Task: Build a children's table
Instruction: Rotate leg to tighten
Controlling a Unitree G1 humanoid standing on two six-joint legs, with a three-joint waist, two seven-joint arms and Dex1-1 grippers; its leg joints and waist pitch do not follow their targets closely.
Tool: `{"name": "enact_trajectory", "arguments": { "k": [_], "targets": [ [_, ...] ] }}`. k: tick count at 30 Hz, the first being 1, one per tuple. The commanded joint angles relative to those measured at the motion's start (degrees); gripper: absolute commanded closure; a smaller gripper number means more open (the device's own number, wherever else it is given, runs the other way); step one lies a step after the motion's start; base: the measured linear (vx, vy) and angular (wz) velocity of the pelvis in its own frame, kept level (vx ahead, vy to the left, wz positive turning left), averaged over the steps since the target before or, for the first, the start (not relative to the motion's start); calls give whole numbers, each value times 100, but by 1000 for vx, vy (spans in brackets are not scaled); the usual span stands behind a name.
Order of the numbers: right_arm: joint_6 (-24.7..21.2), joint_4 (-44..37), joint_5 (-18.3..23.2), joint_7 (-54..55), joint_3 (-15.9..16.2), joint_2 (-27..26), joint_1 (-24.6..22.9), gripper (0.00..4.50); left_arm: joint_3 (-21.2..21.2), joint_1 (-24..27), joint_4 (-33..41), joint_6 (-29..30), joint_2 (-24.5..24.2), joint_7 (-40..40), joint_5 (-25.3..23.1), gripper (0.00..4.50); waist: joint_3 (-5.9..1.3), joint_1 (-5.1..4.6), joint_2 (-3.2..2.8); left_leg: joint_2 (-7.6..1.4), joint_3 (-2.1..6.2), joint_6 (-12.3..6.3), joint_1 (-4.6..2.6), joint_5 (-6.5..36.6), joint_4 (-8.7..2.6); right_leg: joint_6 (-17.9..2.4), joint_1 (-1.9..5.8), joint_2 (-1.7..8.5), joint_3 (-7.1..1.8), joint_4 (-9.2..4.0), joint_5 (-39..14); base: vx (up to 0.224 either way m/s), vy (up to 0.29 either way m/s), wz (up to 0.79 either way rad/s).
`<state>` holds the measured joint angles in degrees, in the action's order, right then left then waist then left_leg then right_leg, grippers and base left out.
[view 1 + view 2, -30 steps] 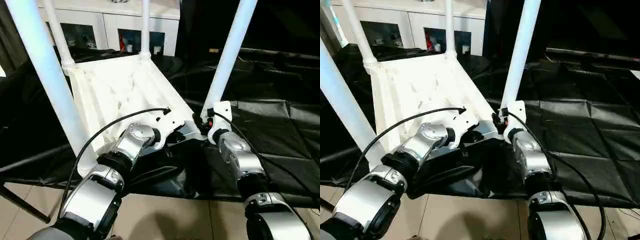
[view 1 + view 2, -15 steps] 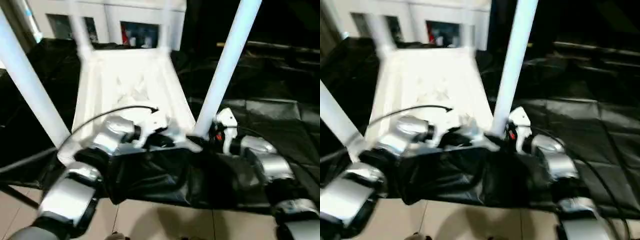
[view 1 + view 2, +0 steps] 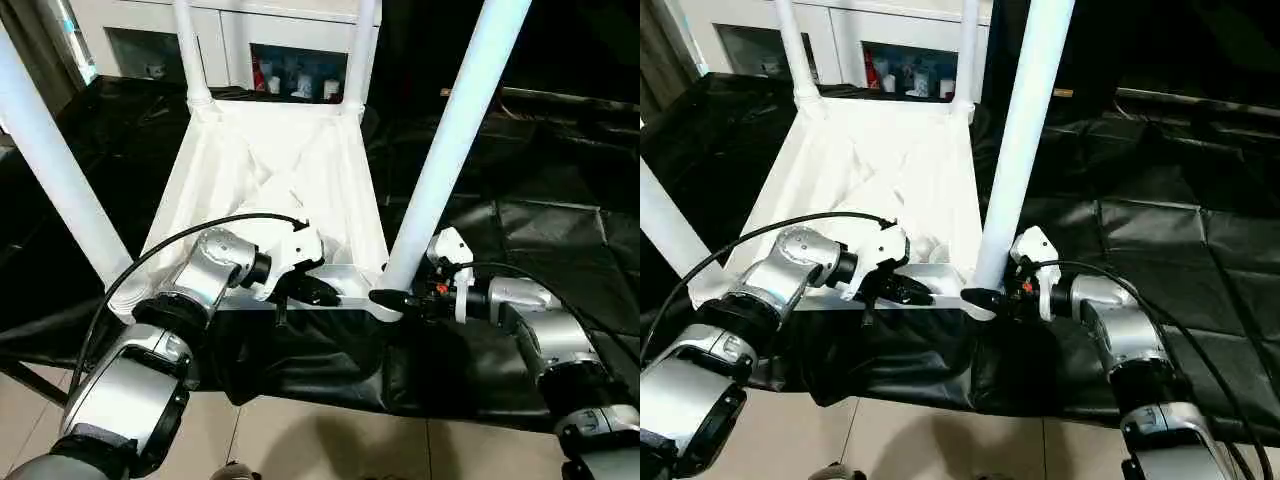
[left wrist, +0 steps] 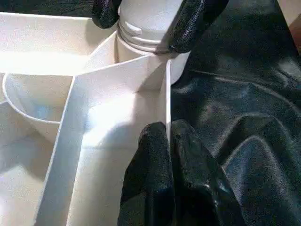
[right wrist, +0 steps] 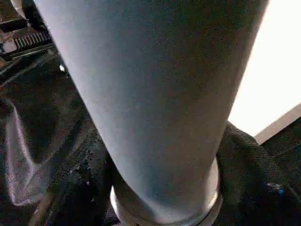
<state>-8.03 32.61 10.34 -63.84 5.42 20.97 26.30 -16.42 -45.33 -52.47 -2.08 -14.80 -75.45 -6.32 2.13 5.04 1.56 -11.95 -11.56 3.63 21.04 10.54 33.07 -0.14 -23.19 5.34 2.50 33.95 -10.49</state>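
The children's table lies upside down on black cloth, its white ribbed tabletop (image 3: 270, 190) facing up. Legs stand in the corner sockets: near right leg (image 3: 455, 130), near left leg (image 3: 55, 170), and two far legs (image 3: 190, 50) (image 3: 360, 50). My left gripper (image 3: 322, 293) is shut on the thin near rim (image 4: 167, 89) of the tabletop, close to the near right corner. My right gripper (image 3: 390, 298) reaches in from the right. Its black fingers (image 4: 190, 23) clasp the base of the near right leg (image 5: 155, 94) just above the socket.
A white glass-door cabinet (image 3: 290, 30) stands behind the table. Black cloth (image 3: 560, 230) covers the surface and spreads wide to the right. Tiled floor (image 3: 320, 440) lies below the near edge. A black cable (image 3: 190, 240) arcs over my left forearm.
The view has swung, so the tabletop sits more squarely ahead. My right forearm now lies level, pointing left at the leg's base. My left gripper keeps its hold on the rim.
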Motion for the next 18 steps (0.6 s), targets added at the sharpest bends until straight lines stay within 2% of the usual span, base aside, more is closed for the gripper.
{"name": "enact_trajectory", "arguments": {
  "k": [1,2,3,4,5,6,7,8,10,12,14,15,16,17,18],
  "targets": [
    [-73,-111,24,30,62,-100,-115,187,-120,119,-59,53,98,83,-42,450,-323,8,34,-158,21,-395,-82,819,-339,-1545,287,253,-152,-258,-235,0,0,0],
    [-60,45,-126,520,21,-240,-107,187,-50,72,-158,52,202,515,-86,450,-319,8,36,-155,21,-396,-76,820,-340,-1544,288,254,-152,-261,-237,0,0,0],
    [-46,150,-216,796,-2,-312,-87,187,-22,45,-208,62,254,739,-119,450,-307,-6,48,-145,29,-344,-73,912,-352,-1489,279,259,-152,-288,-459,0,0,0],
    [-46,167,-228,838,-6,-323,-84,187,-18,41,-216,64,263,775,-124,450,-307,-6,48,-145,29,-344,-73,912,-352,-1489,279,259,-152,-288,-459,0,0,0],
    [-50,436,-401,1493,-70,-509,-26,187,36,-30,-351,82,411,1352,-210,450,-287,-40,33,-139,31,-251,-78,1111,-368,-1408,235,268,-164,-331,-839,0,0,0],
    [-77,638,-474,2025,-148,-671,32,187,72,-81,-434,144,547,1711,-242,450,-255,-70,35,-133,50,-88,-111,1458,-407,-1271,212,278,-166,-407,-1471,0,0,0],
    [-97,705,-482,2205,-186,-732,53,187,81,-95,-457,161,596,1817,-250,450,-238,-99,40,-124,79,54,-135,1753,-435,-1082,199,292,-162,-473,-2124,-54,2,-1],
    [-117,842,-491,2622,-276,-878,105,187,99,-123,-498,217,720,2068,-267,450,-235,-144,27,-116,99,110,-134,1945,-447,-923,175,288,-168,-513,-2489,-55,7,-2],
    [-186,1028,-467,3254,-446,-1088,196,187,132,-153,-540,312,920,2419,-276,450,-233,-183,44,-110,114,144,-137,2048,-458,-829,166,276,-162,-539,-2646,-27,4,-1],
    [-284,1250,-384,4017,-686,-1367,339,187,136,-163,-555,450,1207,2736,-282,450,-236,-225,1,-104,134,138,-131,2114,-470,-733,158,273,-158,-568,-2754,0,0,0],
    [-298,1436,-347,4587,-844,-1617,492,187,45,-134,-546,482,1458,2859,-328,450,-240,-259,16,-101,133,159,-129,2143,-473,-735,141,260,-156,-574,-2683,0,0,0],
    [-284,1548,-363,4821,-910,-1730,579,187,2,-135,-580,458,1562,2932,-359,450,-243,-278,4,-97,132,148,-124,2151,-475,-726,144,258,-154,-581,-2650,0,0,0],
    [-279,1572,-368,4863,-921,-1750,597,187,-7,-137,-591,449,1580,2947,-366,450,-238,-285,6,-95,134,139,-125,2164,-477,-722,136,255,-150,-589,-2648,0,0,0],
    [17,1579,-663,4841,-603,-1849,677,187,-102,-85,-531,418,1745,2844,-378,450,-253,-303,-5,-97,135,126,-128,2196,-471,-731,133,254,-144,-589,-2571,0,0,0],
    [103,1578,-745,4831,-511,-1874,696,187,-127,-69,-511,413,1789,2812,-380,450,-256,-306,-3,-91,129,106,-121,2176,-475,-739,147,255,-147,-593,-2500,0,0,0]
  ]
}}
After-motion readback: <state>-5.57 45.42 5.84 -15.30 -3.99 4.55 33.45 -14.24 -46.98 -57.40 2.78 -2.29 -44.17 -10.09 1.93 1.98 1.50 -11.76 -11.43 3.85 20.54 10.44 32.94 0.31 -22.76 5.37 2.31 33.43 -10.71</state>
